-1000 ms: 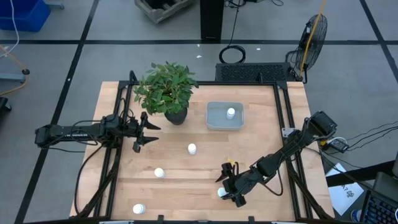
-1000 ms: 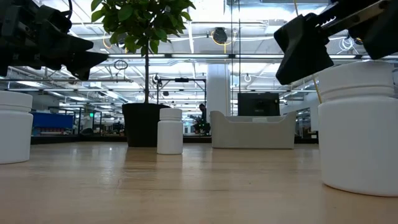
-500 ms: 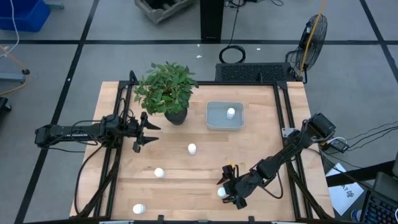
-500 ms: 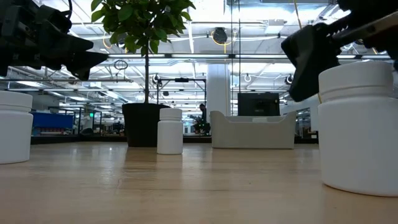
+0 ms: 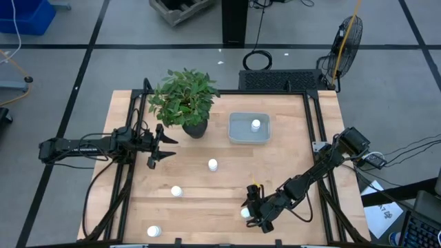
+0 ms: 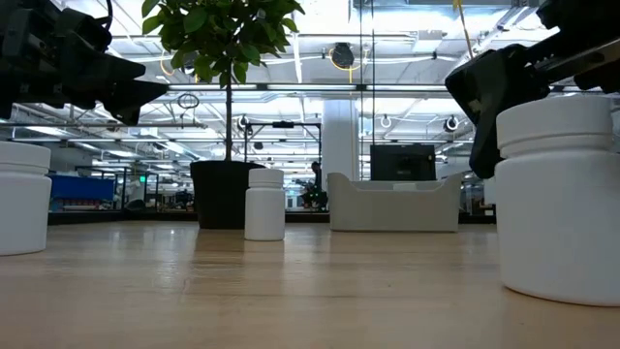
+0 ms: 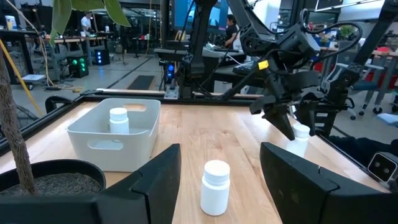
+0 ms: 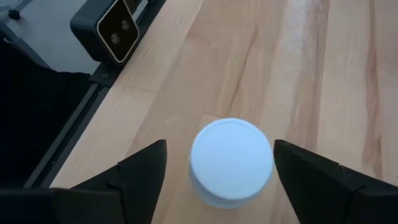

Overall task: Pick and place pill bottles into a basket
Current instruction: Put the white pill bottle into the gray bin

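while angled down, right fingers [image 8: 217,180] straddle bottle [image 8: 231,158].

- two dark, slender jointed arms, black all over
- right arm [image 5: 313,173] carries a yellow tag near the wrist
- broad, flat black fingers [image 7: 158,180]

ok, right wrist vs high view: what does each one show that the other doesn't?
Only the right wrist view: the open fingers straddling the bottle cap with gaps on both sides, and a small camera module at the table edge.

Only the high view: the left gripper beside the plant, the basket with one bottle inside, and three more loose bottles on the table.

Both: the right gripper over the pill bottle near the front edge.
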### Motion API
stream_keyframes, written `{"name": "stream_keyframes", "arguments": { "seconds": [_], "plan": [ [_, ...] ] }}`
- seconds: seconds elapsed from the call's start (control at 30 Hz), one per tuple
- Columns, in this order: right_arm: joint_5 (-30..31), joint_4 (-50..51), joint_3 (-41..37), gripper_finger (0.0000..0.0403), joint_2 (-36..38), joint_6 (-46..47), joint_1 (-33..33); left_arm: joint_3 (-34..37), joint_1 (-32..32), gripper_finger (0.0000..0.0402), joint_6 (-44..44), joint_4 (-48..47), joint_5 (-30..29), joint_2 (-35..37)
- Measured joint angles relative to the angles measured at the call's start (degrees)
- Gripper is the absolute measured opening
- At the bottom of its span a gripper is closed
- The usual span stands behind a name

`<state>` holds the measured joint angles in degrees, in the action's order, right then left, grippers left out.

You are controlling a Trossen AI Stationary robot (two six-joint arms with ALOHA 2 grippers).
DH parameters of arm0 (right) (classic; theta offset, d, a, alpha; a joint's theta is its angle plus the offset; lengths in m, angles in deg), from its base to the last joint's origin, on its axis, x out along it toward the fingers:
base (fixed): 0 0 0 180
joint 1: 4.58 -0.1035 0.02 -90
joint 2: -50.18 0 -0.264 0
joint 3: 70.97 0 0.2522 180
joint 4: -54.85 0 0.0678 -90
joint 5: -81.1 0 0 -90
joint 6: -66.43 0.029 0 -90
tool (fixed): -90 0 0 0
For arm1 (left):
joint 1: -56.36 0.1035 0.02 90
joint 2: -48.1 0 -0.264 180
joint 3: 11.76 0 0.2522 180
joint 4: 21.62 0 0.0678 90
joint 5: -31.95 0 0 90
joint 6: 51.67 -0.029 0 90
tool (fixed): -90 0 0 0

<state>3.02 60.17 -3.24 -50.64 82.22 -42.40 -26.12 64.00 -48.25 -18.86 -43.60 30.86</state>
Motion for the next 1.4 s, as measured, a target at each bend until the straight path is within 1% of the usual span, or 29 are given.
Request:
{"name": "stream_keyframes", "arguments": {
  "seconds": [0.17,0.4,0.47,0.63,0.73,0.77,0.9,1.07,1.13,1.3,1.4],
  "plan": [
    [0.02,0.07,0.0,0.024,0.0,-0.02,0.04,0.0,-0.02,0.0223,0.0,0.02,0.0,0.0],
    [0.19,-0.16,0.02,0.0163,0.14,-0.47,0.09,0.0,-0.02,0.0223,0.0,0.0,0.0,-0.02],
    [0.36,0.04,0.02,0.0147,0.51,-1.28,0.1,0.0,-0.02,0.0223,0.0,0.02,0.0,-0.02],
    [3.17,1.43,0.02,0.0146,3.81,-4.09,1.05,0.0,-0.02,0.0223,0.0,0.0,-0.01,0.0],
    [3.43,4.53,0.0,0.0147,8.1,-6.4,2.82,0.0,-0.02,0.0223,0.0,0.02,0.0,0.0],
    [4.5,5.92,0.02,0.015,9.97,-7.17,3.63,-0.01,-0.02,0.0223,0.0,0.02,-0.01,0.0],
    [8.29,10.87,0.02,0.0154,17.13,-11.89,8.17,0.0,-0.02,0.0223,0.0,0.02,0.0,0.0],
    [8.87,13.09,0.02,0.0148,23.8,-17.41,17.11,0.0,-0.02,0.0223,0.0,0.0,0.0,-0.02],
    [8.48,12.97,0.02,0.0151,24.95,-18.87,21.75,0.0,-0.02,0.0223,0.0,0.02,-0.02,0.0],
    [1.76,12.63,0.02,0.0151,25.05,-19.5,33.87,0.0,-0.02,0.0223,0.0,0.02,-0.02,-0.02],
    [1.25,12.74,0.01,0.0148,23.49,-19.53,39.84,0.0,-0.02,0.0223,0.0,0.0,0.0,0.0]
  ]
}}
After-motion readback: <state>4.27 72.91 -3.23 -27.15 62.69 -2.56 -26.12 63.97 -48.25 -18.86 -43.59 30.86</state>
